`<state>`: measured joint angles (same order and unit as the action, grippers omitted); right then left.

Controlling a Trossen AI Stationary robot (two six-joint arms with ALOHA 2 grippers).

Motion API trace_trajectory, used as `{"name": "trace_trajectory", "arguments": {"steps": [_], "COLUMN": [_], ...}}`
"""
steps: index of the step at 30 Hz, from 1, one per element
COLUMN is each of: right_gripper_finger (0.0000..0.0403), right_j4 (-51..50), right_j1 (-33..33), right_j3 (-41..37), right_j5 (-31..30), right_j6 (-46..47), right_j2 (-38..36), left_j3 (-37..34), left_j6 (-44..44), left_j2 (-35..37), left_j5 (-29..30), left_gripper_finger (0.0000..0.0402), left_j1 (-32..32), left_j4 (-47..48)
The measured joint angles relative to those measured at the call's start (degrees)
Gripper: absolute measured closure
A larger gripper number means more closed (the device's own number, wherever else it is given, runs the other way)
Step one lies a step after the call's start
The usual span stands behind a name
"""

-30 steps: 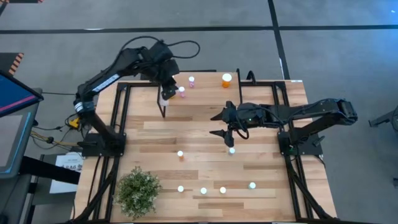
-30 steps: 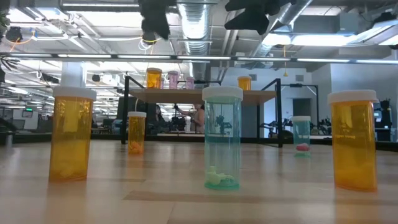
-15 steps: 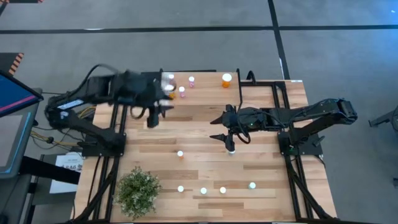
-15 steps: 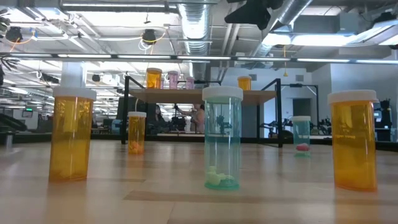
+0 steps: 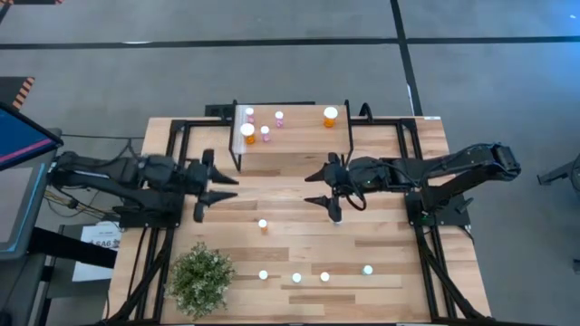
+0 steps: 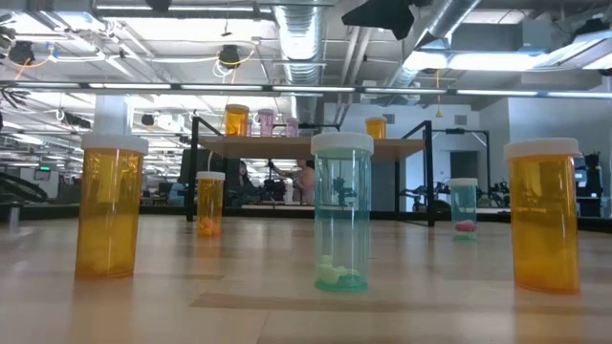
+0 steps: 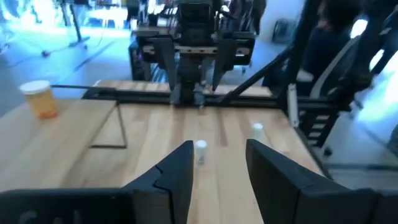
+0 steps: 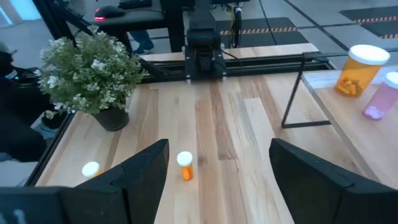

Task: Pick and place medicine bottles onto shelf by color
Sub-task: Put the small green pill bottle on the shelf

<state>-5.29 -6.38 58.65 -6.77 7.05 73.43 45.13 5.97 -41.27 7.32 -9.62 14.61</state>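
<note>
Right gripper point(image 5: 329, 201) is hanging, jaws wide, high and to one side of the small orange bottle point(image 8: 185, 165). Centre over its cap, descend straight. Left gripper point(image 5: 215, 185) is waiting, jaws apart, beside the shelf point(image 5: 299, 136).

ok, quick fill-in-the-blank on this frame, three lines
1. The left end effector and the right end effector are both ___ and hold nothing.
2. In the low view, the bottle between the two large orange bottles is coloured ___.
3. The shelf carries pink bottles and ___ ones.

Missing words: open; teal; orange
</note>
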Motion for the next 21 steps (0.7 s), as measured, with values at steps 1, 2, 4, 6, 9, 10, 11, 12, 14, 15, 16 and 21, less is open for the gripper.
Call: {"name": "trace_trajectory", "arguments": {"steps": [1, 2, 4, 6, 9, 10, 11, 12, 14, 15, 16, 21], "right_gripper_finger": [0.0101, 0.0101, 0.0101, 0.0101, 0.0101, 0.0101, 0.0101, 0.0101, 0.0101, 0.0101, 0.0101, 0.0101], "right_j4": [0.0, 0.2, 3.3, 5.9, 10.4, 12.0, 13.3, 14.4, 17.1, 19.0, 20.6, 25.3], "right_j1": [-0.5, -1.1, -2.5, -4.0, -5.5, -5.8, -6.0, -6.1, -6.3, -6.3, -6.3, -6.3], "right_j3": [0.0, -0.1, -1.5, -3.7, -7.4, -8.7, -10.1, -11.4, -13.7, -14.9, -16.0, -19.7], "right_j5": [0.0, 0.0, 0.0, -0.3, -0.7, -0.8, -0.9, -0.9, -0.9, -0.9, -0.9, -0.9], "right_j6": [0.0, -0.2, -0.9, -1.1, -1.0, -0.9, -0.5, 0.2, 1.7, 2.1, 2.4, 2.7], "right_j2": [0.0, 0.0, 0.0, 0.0, 0.0, 0.0, 0.0, 0.0, 0.0, 0.0, 0.0, 0.0], "left_j3": [-2.8, -5.5, -10.2, -14.3, -18.6, -19.7, -20.5, -21.1, -22.0, -22.3, -22.6, -22.8], "left_j6": [0.4, 0.7, 1.1, 1.3, 2.1, 2.1, 2.3, 2.5, 2.9, 2.9, 3.1, 3.9], "left_j2": [1.4, 2.5, 4.1, 5.2, 5.7, 5.7, 5.6, 5.6, 5.6, 5.6, 5.6, 5.6], "left_j5": [0.6, 1.2, 2.4, 3.3, 4.0, 4.0, 4.1, 4.2, 4.9, 5.4, 6.1, 6.9], "left_gripper_finger": [0.0267, 0.0267, 0.0267, 0.0267, 0.0267, 0.0267, 0.0267, 0.0267, 0.0267, 0.0267, 0.0267, 0.0267], "left_j1": [-0.9, -1.8, -3.4, -4.6, -6.2, -6.6, -7.1, -7.4, -8.0, -8.2, -8.3, -8.3], "left_j4": [-2.3, -4.6, -9.6, -13.8, -19.5, -20.7, -21.8, -22.3, -22.5, -22.5, -22.7, -22.8]}}
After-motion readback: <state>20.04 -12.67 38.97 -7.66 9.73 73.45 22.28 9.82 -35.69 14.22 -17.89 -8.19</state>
